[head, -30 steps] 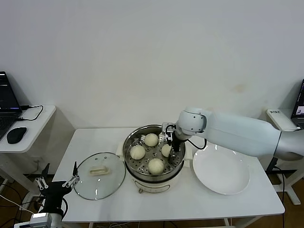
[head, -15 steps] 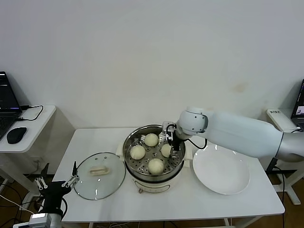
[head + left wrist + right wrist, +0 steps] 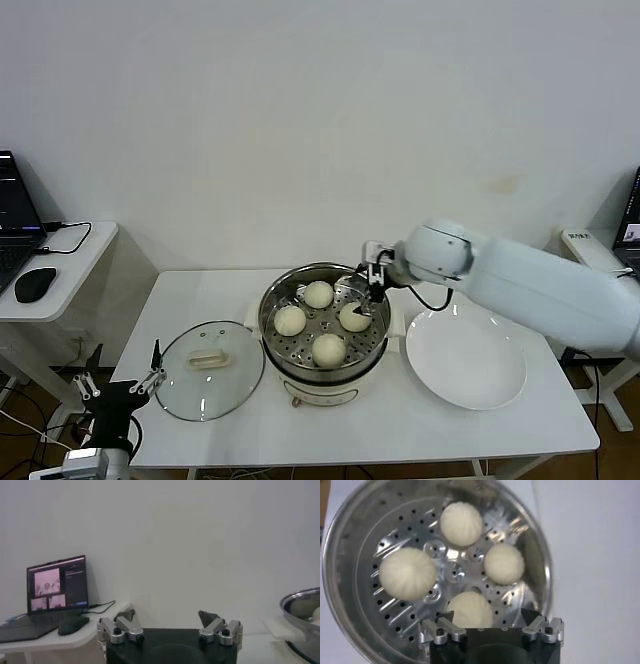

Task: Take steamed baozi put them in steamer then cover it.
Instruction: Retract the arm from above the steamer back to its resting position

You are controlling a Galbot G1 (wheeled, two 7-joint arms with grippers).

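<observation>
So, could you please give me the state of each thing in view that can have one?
steamer: uncovered, tray holding all four buns
steamed baozi: four, resting apart on the perforated tray
cover: off, lying flat on the table beside the steamer
plate: empty
right gripper: open, empty, above the steamer's rim
left gripper: open, empty, low beside the table
laptop: screen lit

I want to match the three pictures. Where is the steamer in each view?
Head view: the steamer stands mid-table, between the cover and the plate.
Left wrist view: only its steel rim shows, at the picture's edge.
Right wrist view: it fills the picture, with four baozi inside.
Shared landmark: the shiny steel rim.
</observation>
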